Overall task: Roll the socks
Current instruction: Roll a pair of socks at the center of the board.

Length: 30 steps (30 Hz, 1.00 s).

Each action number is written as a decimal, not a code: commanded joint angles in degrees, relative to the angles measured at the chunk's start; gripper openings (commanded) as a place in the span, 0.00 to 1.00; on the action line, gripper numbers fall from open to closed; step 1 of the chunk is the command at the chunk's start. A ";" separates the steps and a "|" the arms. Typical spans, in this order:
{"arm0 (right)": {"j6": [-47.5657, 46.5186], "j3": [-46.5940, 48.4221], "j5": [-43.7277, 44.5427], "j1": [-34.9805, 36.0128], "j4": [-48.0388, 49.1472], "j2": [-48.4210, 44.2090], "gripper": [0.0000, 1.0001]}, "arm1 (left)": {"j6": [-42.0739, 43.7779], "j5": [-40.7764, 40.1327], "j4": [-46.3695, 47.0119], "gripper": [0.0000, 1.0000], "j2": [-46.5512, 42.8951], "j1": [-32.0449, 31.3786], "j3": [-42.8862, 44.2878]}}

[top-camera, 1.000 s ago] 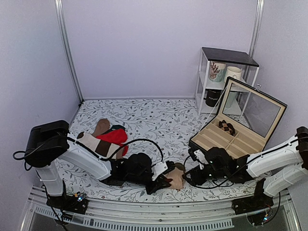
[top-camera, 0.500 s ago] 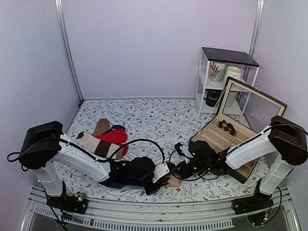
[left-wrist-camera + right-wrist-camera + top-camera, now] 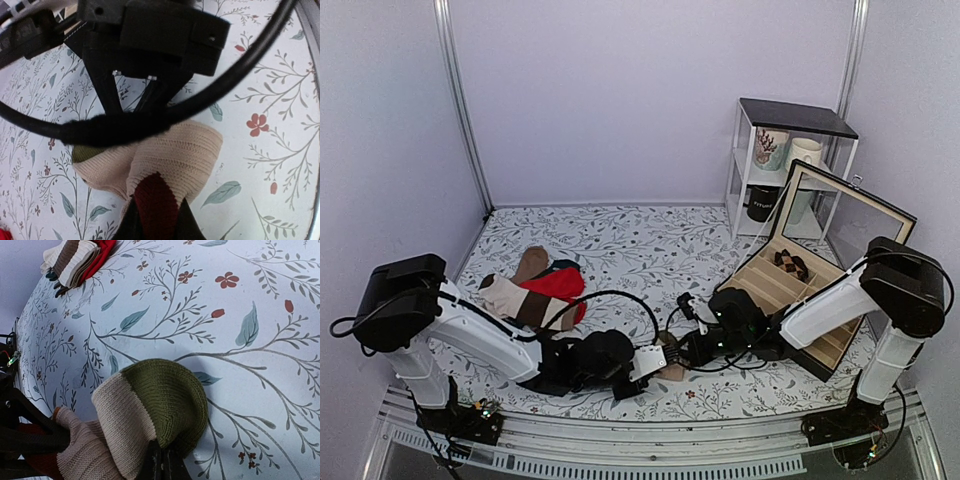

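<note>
The tan-beige socks (image 3: 672, 370) lie bunched on the floral tablecloth between my two grippers, near the front edge. In the left wrist view my left gripper (image 3: 157, 221) is shut on the socks' dark maroon part (image 3: 156, 197), with tan knit (image 3: 185, 152) folded beyond it. In the right wrist view my right gripper (image 3: 163, 464) is shut on the olive-green end (image 3: 167, 400) of the socks, which curls over into a dome next to a tan band (image 3: 120, 410). From above, the left gripper (image 3: 658, 366) and right gripper (image 3: 683, 352) nearly touch.
A pile with a bright red sock (image 3: 558, 284) and a cream brown-banded sock (image 3: 515, 298) lies at the left; it also shows in the right wrist view (image 3: 80, 257). An open compartment box (image 3: 800, 290) and a shelf (image 3: 790, 150) with mugs stand at the right.
My right arm has swung left from beside the box to the socks and closed on their olive end. My left arm has drawn slightly left, still holding the socks.
</note>
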 commanded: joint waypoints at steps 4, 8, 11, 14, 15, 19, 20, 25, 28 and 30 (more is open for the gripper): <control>-3.13 -2.20 -9.12 0.02 -0.88 2.50 0.03 | 3.96 11.33 5.59 0.00 0.69 0.79 -4.10; -4.26 -2.83 -7.89 -0.23 -1.75 1.50 0.04 | -3.58 21.75 -2.71 0.00 0.46 1.99 -2.11; -4.86 -3.06 -7.21 -0.22 -2.60 0.11 0.06 | -8.94 23.63 -9.98 0.00 3.50 3.02 -0.20; -6.53 -3.09 -6.65 -0.19 -4.11 -1.94 0.14 | -13.05 25.22 -14.63 0.00 6.94 4.95 0.60; -7.03 -2.94 -6.38 -0.22 -4.69 -2.91 0.17 | -14.19 25.65 -15.33 0.00 7.85 5.52 0.66; -10.65 -2.82 -5.29 -0.19 -8.01 -8.27 0.31 | -17.75 27.31 -15.78 0.00 9.86 7.85 0.09; -11.32 -2.97 -5.18 -0.26 -8.79 -10.08 0.37 | -18.42 27.59 -15.59 0.00 10.01 8.37 -0.25; -15.15 -5.33 -3.15 -0.27 -11.62 -20.11 0.56 | -20.23 28.96 -14.91 0.00 10.71 10.51 -1.90; -18.54 -8.44 -5.60 -0.27 -10.74 -26.11 0.58 | -20.17 29.29 -14.98 0.00 10.97 10.72 -2.01; -20.99 -10.55 -10.05 -0.35 -8.90 -29.09 0.59 | -20.07 29.37 -15.10 0.00 11.14 10.69 -1.89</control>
